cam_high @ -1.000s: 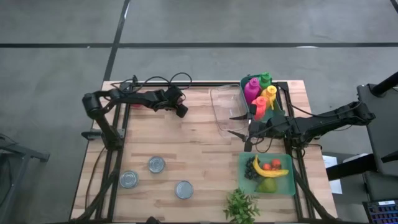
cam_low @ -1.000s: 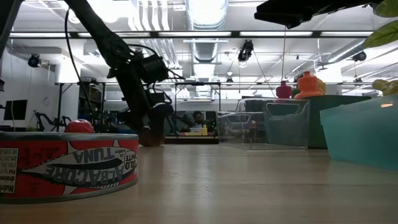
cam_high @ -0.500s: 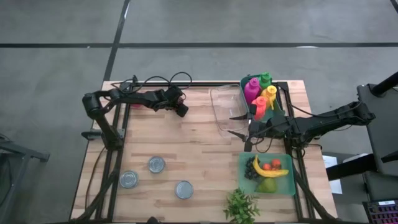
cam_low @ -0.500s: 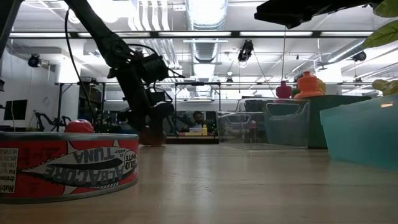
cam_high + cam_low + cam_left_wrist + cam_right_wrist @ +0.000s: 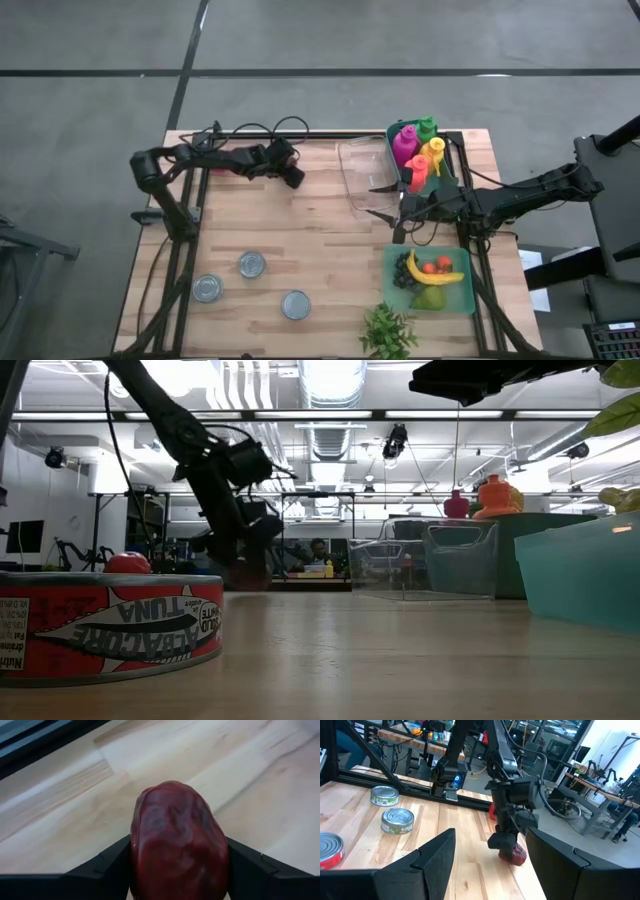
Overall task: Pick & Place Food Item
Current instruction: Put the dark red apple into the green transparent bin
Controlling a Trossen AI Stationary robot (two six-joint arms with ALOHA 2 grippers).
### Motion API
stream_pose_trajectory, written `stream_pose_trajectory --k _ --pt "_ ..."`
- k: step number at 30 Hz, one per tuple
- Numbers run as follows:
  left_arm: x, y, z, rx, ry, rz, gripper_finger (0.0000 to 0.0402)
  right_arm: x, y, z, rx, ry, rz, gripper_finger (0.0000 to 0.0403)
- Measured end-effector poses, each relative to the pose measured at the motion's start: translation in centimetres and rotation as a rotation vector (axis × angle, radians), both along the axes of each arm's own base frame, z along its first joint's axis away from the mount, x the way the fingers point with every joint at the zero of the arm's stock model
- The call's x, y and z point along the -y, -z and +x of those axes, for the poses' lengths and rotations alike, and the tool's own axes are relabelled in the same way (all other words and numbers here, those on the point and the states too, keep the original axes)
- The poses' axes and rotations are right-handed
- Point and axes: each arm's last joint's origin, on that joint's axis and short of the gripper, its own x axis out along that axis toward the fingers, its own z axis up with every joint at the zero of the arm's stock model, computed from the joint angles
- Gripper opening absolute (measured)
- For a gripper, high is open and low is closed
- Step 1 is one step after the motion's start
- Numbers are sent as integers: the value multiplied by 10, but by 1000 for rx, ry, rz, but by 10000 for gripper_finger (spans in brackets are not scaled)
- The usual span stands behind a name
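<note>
**Dark red fruit held by left gripper at far side of worktop**

The left gripper (image 5: 293, 177) is seen over the far-left part of the pale wooden worktop (image 5: 300, 240), its jaws pinched on a dark red, wrinkled, egg-shaped fruit (image 5: 177, 842). In the right wrist view the fruit (image 5: 514, 853) is at or just above the wood; contact cannot be told. The right gripper (image 5: 383, 200) is held high above the near end of the clear plastic bin (image 5: 362, 172), jaws spread wide, nothing between them. Three round tins (image 5: 249, 265) are noted at the near left. A green tray of coloured bottles (image 5: 422, 150) stands far right; a teal tray of mixed fruit (image 5: 432, 277) near right.
</note>
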Motion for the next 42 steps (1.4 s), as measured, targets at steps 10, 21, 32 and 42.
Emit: stream_pose_trajectory --k 10,21,32,42 --pt "49 -54 11 180 137 68 250 0 0 0 0 0 0 239" --pt "150 -110 20 427 307 322 250 0 0 0 0 -1 0 239" --pt "242 -117 30 617 439 502 250 0 0 0 0 -1 0 239" --pt "264 -83 65 754 543 603 250 0 0 0 0 0 0 239"
